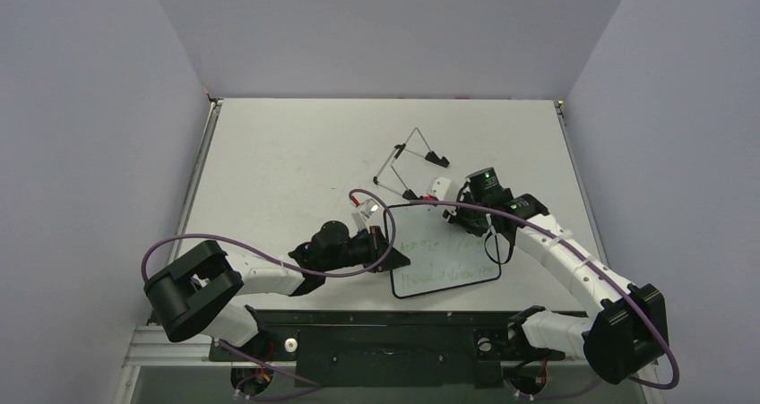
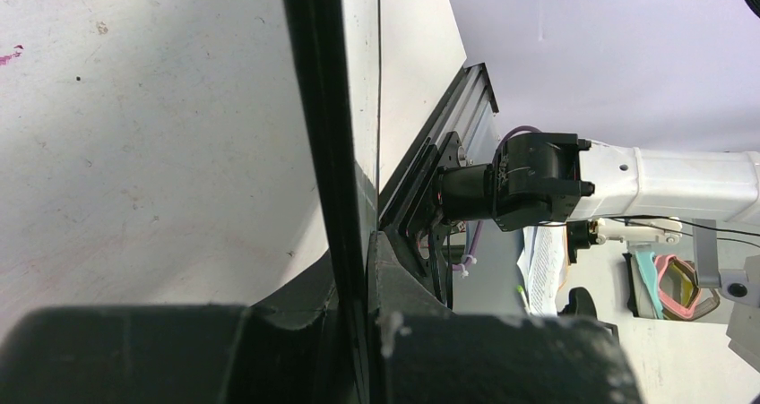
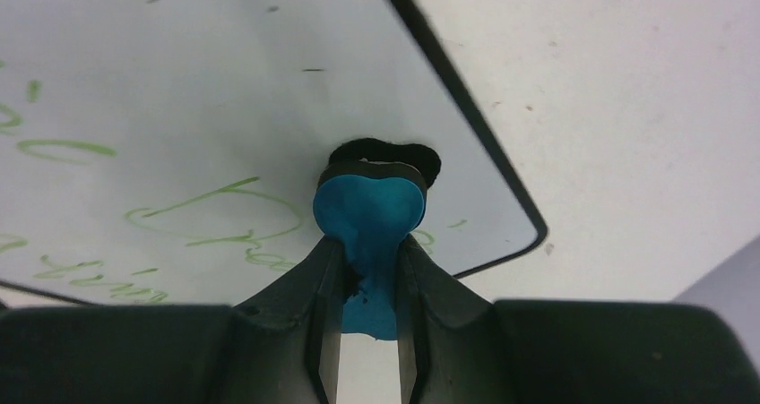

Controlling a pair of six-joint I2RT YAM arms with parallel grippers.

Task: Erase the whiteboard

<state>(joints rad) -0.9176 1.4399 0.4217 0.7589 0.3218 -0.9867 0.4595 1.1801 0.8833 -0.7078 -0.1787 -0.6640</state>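
The whiteboard (image 1: 436, 223) lies on the table in front of both arms, with green handwriting (image 1: 444, 261) on it. My left gripper (image 1: 388, 250) is shut on its left edge. In the left wrist view the board's black frame (image 2: 323, 108) runs edge-on between the jaws of the left gripper (image 2: 367, 283). My right gripper (image 1: 478, 216) is over the board's upper right part. It is shut on a blue eraser (image 3: 369, 209) whose black felt presses on the whiteboard (image 3: 179, 73) near a rounded corner. The right gripper (image 3: 369, 274) squeezes the foam, and green writing (image 3: 215, 214) lies just left of it.
A wire easel stand (image 1: 410, 160) with black feet stands behind the board. A small white wrist camera shows at the board's far edge and another (image 1: 367, 209) at its far left corner. Grey walls close in the table (image 1: 287, 153) on three sides.
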